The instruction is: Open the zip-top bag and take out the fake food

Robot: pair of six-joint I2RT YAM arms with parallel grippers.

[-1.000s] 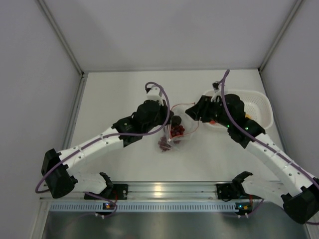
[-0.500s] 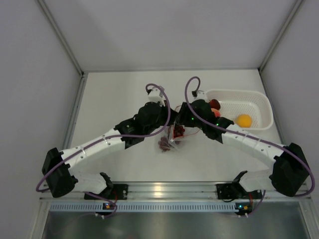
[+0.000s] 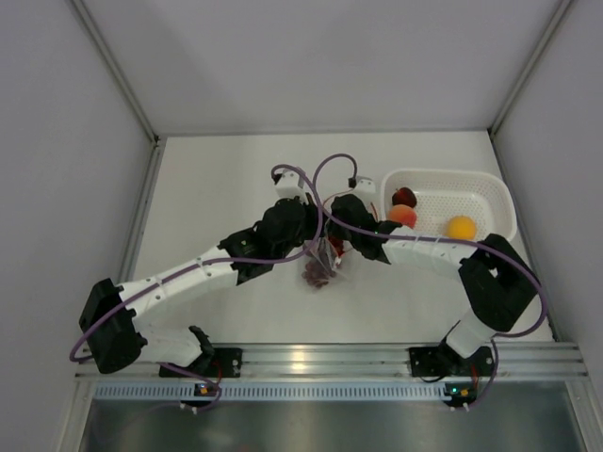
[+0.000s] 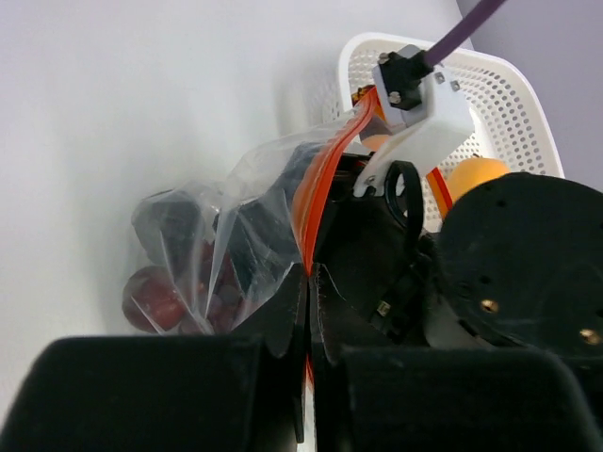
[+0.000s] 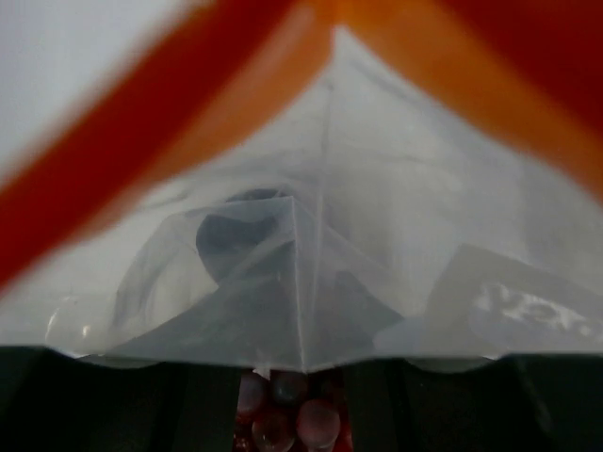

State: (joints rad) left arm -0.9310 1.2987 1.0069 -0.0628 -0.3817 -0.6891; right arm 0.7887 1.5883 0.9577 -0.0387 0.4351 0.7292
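Plastic, clear and crinkly, makes up the zip-top bag. It is at the middle of the white table, between the two arms. A thin red-orange zip strip runs along its top edge. Inside are dark red and purple bits of fake food.

The left gripper has its fingers pressed tight on the zip strip. The right gripper is right at the bag's mouth. Its own camera sees plastic, strip and some of the fake food, and its fingers are partly open and closing.

Just to the right stands a white basket full of little holes. In it lie a peach, a dark red piece and a round orange fruit.

Purple cables loop near the bag. From above, the two black wrists hide most of it.
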